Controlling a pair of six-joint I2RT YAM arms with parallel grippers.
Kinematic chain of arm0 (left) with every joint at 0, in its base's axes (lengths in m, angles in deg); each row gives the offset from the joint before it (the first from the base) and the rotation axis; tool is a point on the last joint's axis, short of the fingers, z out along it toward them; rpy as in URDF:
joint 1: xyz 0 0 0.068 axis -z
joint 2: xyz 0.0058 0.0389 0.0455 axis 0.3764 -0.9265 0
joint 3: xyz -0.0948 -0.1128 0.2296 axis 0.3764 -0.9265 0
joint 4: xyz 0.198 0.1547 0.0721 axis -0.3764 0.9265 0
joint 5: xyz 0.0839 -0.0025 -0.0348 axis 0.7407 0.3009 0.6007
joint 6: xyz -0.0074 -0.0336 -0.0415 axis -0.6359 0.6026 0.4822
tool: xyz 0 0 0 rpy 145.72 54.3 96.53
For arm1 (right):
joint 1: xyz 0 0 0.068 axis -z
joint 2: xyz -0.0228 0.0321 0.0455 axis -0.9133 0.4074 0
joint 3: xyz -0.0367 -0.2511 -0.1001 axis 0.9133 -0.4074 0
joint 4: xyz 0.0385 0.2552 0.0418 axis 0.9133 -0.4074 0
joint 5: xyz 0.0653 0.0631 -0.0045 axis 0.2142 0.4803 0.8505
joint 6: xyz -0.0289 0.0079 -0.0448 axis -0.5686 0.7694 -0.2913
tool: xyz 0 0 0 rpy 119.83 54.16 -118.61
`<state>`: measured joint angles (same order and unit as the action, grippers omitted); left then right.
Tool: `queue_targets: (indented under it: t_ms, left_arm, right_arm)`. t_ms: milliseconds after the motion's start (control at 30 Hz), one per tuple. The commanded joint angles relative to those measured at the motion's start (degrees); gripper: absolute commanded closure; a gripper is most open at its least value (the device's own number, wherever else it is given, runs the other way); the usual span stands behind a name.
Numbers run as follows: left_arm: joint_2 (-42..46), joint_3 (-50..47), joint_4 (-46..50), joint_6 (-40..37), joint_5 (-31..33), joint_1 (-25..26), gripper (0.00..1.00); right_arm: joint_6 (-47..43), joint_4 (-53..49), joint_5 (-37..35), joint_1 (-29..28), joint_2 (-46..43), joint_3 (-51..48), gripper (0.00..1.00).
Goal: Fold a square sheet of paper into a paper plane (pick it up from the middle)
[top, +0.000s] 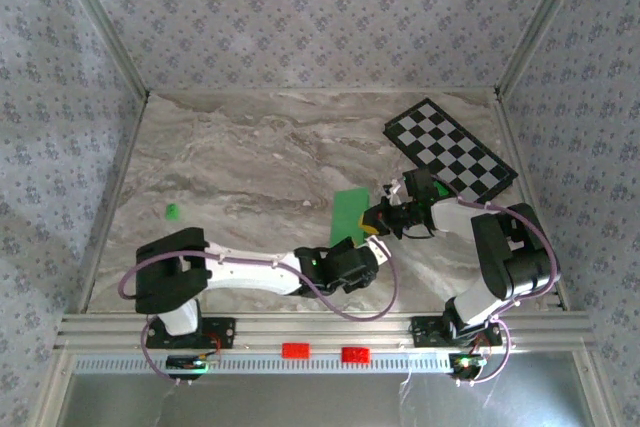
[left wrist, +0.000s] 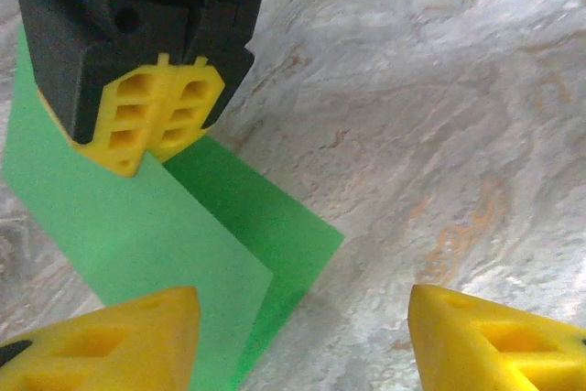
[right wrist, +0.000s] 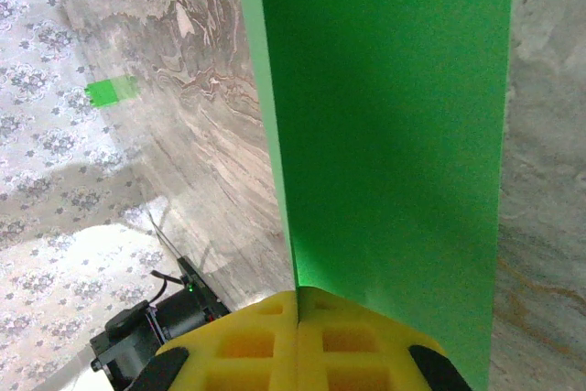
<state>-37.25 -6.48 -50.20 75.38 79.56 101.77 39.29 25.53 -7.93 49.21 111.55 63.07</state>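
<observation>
The square sheet of paper (top: 348, 212) is bright green and lies folded over into two layers near the table's middle. It is a long folded strip, not a paper plane. My right gripper (right wrist: 298, 310) is shut on its near edge, with the yellow pads pressed together on the sheet (right wrist: 385, 116). In the left wrist view the same pinch (left wrist: 156, 121) holds the sheet (left wrist: 156, 226) up off the table. My left gripper (left wrist: 302, 345) stands open just below it with nothing gripped between its fingers. Seen from above, the left gripper (top: 374, 242) sits close under the right gripper (top: 386, 215).
A black-and-white checkered board (top: 450, 152) lies at the back right, close behind the right arm. A tiny piece of green tape (top: 172, 211) rests at the left of the marble table (top: 240, 157). Patterned walls enclose the table.
</observation>
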Motion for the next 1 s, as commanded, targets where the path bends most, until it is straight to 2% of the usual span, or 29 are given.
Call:
queue_targets:
  t_ms: [0, 200, 400, 567, 633, 667, 800, 967]
  left_arm:
    - [-2.03, 2.19, 3.4, -0.76, 9.24, 0.65, 0.38]
    - [-4.38, 3.43, 1.92, -3.15, 14.89, 0.95, 0.36]
    - [-8.19, 6.21, 2.57, -5.08, 14.49, 0.83, 0.39]
    - [-8.84, 6.18, 3.14, -5.02, 15.8, 0.68, 0.46]
    - [-8.49, 5.95, 3.09, -5.02, 15.42, 0.69, 0.56]
    - [-8.27, 5.68, 2.84, -5.01, 14.92, 0.7, 0.58]
    - [-8.17, 5.7, 2.2, -5.13, 14.2, 0.67, 0.61]
    - [-9.49, 6.68, 2.17, -5.22, 14.43, 0.59, 0.59]
  right_arm:
    - [0.26, -0.66, 0.07, 0.3, -0.6, 0.95, 1.0]
    - [0.3, -0.37, 0.24, 0.32, -0.26, 0.72, 1.0]
    - [1.08, 1.17, 0.42, 0.48, -0.21, -0.17, 1.0]
    - [0.27, 0.56, 0.65, 1.23, -0.07, -0.33, 1.0]
    - [0.2, 0.42, 0.79, 1.27, -0.12, -0.26, 1.0]
    - [0.18, 0.45, 1.15, 1.43, -0.19, -0.2, 1.0]
    - [0.16, 0.39, 1.2, 1.56, -0.66, -0.44, 1.0]
    - [0.07, 0.47, 1.58, 1.84, -0.56, -0.59, 1.0]
